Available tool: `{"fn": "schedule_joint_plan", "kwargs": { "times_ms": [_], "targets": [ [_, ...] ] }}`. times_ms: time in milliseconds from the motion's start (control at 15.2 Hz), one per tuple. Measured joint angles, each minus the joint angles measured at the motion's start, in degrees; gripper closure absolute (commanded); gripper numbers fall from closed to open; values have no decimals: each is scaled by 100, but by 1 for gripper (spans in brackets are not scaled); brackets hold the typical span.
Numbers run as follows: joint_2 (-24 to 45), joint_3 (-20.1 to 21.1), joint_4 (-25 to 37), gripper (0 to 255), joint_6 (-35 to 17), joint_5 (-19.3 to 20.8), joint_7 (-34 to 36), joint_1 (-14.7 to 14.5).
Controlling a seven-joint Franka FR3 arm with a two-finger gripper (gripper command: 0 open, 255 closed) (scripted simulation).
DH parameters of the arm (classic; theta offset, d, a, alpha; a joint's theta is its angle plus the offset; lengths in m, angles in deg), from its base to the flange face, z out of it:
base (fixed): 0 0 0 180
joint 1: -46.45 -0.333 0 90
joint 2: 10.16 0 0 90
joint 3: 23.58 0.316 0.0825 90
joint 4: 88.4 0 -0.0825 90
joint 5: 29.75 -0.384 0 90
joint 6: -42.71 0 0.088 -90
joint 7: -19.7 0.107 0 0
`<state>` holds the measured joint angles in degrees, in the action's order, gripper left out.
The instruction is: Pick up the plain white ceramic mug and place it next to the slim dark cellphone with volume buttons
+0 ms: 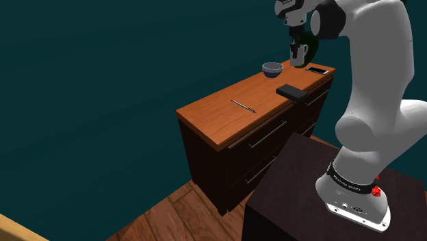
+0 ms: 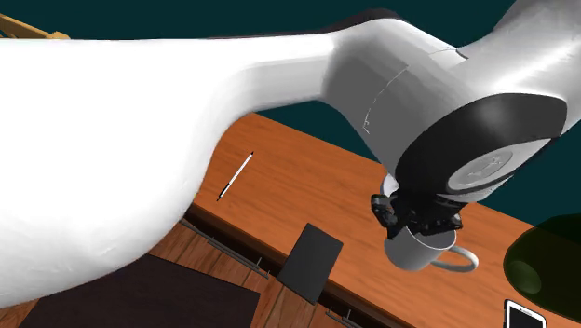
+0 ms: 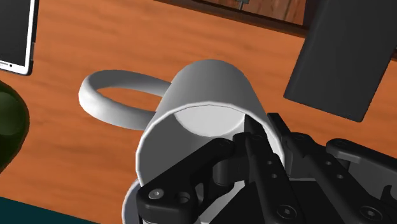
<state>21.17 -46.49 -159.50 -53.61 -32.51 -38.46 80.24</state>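
Wrist view: the gripper is clamped on the rim of the white mug, over the wooden cabinet top. The mug's mouth faces up, slightly tilted, with its handle toward the white-edged phone. Lettering on the arm's base band is unreadable

The claw covers the near rim of the white mug. Beyond the mug's handle from the claw, the phone and a dark green round thing are cut by the picture's edge. So is a black slab on the claw's other side. In the second exterior view the arm hides much of the worktop.
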Motion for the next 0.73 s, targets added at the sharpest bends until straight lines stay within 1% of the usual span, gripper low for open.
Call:
{"fn": "schedule_joint_plan", "kwargs": {
  "times_ms": [66,132,330,462,594,726],
  "targets": [
    [49,-20,0,255,-58,-18,-107,96],
    [199,-31,207,255,-13,-66,-233,240],
    [521,-53,545,255,-30,-169,-540,585],
    [911,-42,1085,255,91,-276,-750,895],
    [1178,-39,1445,255,162,-346,-930,1151],
    [1654,-7,2165,255,358,-450,-1127,1525]
  ]
}}
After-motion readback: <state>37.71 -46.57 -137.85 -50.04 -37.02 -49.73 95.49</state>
